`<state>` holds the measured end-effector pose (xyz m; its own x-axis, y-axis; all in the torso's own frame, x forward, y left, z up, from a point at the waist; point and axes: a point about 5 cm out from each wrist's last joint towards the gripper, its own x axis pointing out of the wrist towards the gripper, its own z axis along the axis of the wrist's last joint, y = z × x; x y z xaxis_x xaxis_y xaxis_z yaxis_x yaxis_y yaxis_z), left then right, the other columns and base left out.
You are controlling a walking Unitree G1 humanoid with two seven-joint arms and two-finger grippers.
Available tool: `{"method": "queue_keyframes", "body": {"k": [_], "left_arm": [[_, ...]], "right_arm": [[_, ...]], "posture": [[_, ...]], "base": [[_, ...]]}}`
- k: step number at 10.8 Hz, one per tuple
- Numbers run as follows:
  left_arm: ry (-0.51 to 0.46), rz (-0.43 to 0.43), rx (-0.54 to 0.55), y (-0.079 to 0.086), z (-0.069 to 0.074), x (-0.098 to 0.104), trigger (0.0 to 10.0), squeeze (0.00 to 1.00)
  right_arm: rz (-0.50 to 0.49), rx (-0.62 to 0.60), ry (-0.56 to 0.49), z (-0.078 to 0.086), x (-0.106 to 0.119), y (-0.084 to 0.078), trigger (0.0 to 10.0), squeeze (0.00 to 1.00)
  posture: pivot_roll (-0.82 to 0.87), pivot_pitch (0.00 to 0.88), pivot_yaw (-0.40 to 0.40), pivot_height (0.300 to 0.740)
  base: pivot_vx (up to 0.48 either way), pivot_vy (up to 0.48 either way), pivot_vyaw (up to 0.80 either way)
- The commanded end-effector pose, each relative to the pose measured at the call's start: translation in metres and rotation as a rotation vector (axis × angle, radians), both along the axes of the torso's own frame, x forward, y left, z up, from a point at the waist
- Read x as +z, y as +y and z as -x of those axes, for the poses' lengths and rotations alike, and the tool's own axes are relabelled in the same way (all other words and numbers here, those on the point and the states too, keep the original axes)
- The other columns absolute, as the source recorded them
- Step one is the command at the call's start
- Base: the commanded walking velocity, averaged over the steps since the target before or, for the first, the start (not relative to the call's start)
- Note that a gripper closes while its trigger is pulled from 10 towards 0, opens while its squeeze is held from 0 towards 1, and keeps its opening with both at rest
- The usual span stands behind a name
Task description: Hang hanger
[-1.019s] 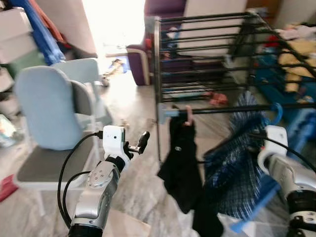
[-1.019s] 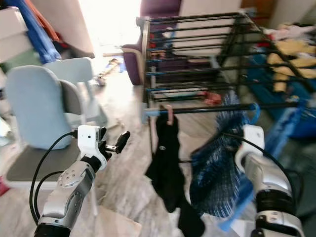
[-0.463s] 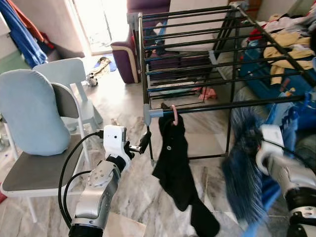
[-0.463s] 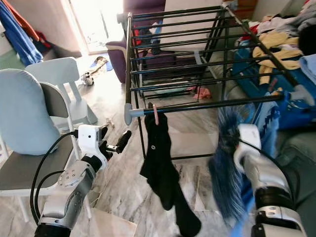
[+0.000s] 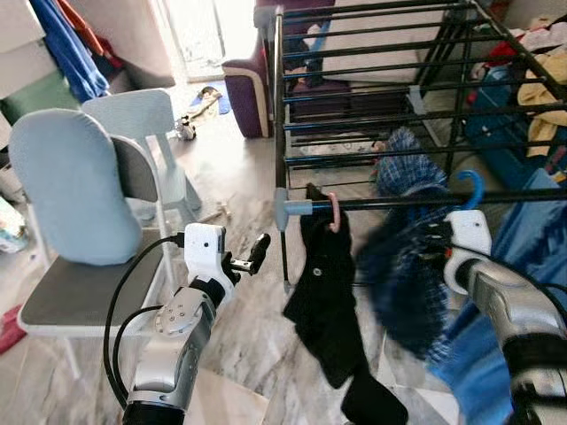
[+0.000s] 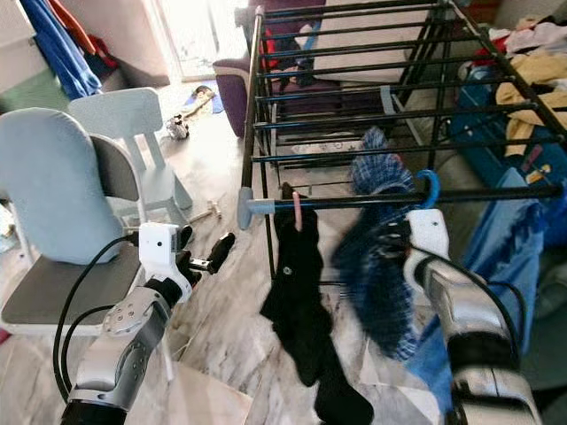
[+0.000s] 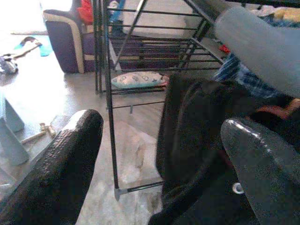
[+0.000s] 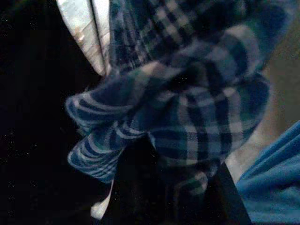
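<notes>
Right arm raised toward the front rail (image 5: 416, 202) of the black drying rack (image 5: 372, 88). Right gripper (image 5: 436, 237) buried in the blue plaid garment (image 5: 403, 266), which is blurred; cannot tell whether its fingers are apart or clamped. In the right wrist view, plaid cloth (image 8: 187, 108) lies right against the camera. Blue hanger (image 5: 470, 188) hook curves up at the front rail, just above the right wrist; too blurred to tell if it sits over the rail.

Left arm bent, forearm up, left gripper (image 5: 251, 257) held in open air beside the rack's front left corner, fingers (image 7: 56, 173) apart, nothing between them.

Black garment (image 5: 332, 310) hangs from a pink hook (image 5: 336, 210) on the same rail, between the left gripper and the plaid garment, a narrow gap between it and the plaid. Light blue cushioned chair (image 5: 75, 204) to the left, a smaller pale chair (image 5: 142, 124) behind it. Purple sofa (image 5: 252, 84) beyond the rack. Piled clothes (image 5: 540, 88) far right. Marble floor (image 5: 239, 195).
</notes>
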<state>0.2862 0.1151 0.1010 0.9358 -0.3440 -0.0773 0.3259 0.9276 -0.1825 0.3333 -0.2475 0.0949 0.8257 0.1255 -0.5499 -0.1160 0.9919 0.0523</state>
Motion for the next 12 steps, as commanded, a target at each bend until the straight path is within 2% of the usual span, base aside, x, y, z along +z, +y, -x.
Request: {"method": "queue_keyframes", "body": {"k": [1,3,5,7,8,9,10,12], "left_arm": [[0.003,-0.014,0.003,0.002,0.001,0.001,10.0,0.00],[0.018,-0.027,0.008,0.005,0.003,-0.001,10.0,0.00],[0.042,-0.041,0.000,0.003,0.007,-0.005,10.0,0.00],[0.044,-0.046,-0.012,-0.001,0.008,-0.005,10.0,0.00],[0.044,-0.052,-0.007,-0.001,0.007,-0.005,10.0,0.00],[0.042,-0.056,-0.004,-0.001,0.006,-0.004,10.0,0.00],[0.041,-0.058,-0.002,-0.001,0.006,-0.004,10.0,0.00],[0.040,-0.068,0.009,-0.001,0.006,-0.004,10.0,0.00]], "right_arm": [[-0.071,0.015,-0.021,-0.015,0.017,0.013,10.0,0.00],[-0.147,-0.081,0.062,-0.016,0.006,0.005,10.0,0.00],[-0.197,-0.151,0.165,-0.003,-0.016,-0.006,10.0,0.00],[-0.162,-0.140,0.178,0.005,-0.027,-0.010,10.0,0.00],[-0.107,-0.119,0.153,0.006,-0.027,-0.013,10.0,1.00],[0.032,-0.093,0.065,0.003,-0.021,-0.020,10.0,1.00],[0.128,-0.077,-0.028,0.001,-0.011,-0.024,10.0,1.00],[0.219,-0.098,-0.164,0.004,0.003,-0.028,10.0,1.00]], "posture": [[-0.17,0.000,0.058,0.740],[-0.16,0.000,0.046,0.740],[-0.15,0.000,0.039,0.740],[-0.15,0.000,0.043,0.740],[-0.16,0.000,0.046,0.740],[-0.16,0.000,0.048,0.740],[-0.16,0.000,0.049,0.740],[-0.17,0.000,0.050,0.740]], "base": [[0.000,0.000,0.00],[0.000,0.000,0.00],[0.000,0.000,0.00],[0.000,0.000,0.00],[0.000,0.000,0.00],[0.000,0.000,0.00],[0.000,0.000,0.00],[0.000,0.000,0.00]]}}
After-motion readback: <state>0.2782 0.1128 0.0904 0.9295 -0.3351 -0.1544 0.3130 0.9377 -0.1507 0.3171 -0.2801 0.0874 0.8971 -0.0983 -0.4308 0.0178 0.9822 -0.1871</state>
